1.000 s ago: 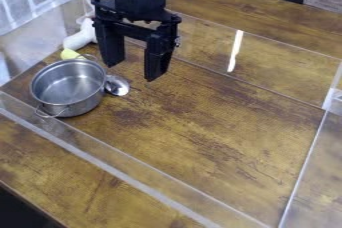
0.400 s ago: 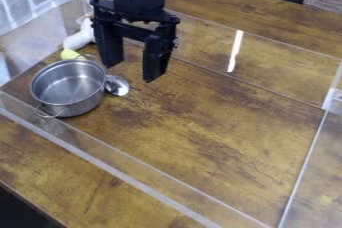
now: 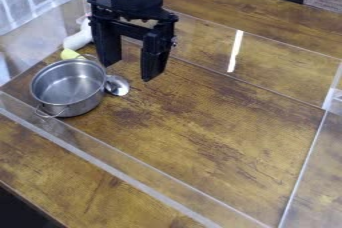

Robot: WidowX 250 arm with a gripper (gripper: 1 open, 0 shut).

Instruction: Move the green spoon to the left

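The green spoon lies at the left, just behind the steel pot. It shows a pale handle and a yellow-green end, and the pot's rim hides part of it. My black gripper hangs pointing down, to the right of the spoon and behind the pot's right side. Its two fingers stand wide apart with nothing between them. It does not touch the spoon.
A small shiny metal piece rests on the wooden table against the pot's right side, under the gripper. A clear barrier edges the table at the front and right. A white slatted rack stands at the far left.
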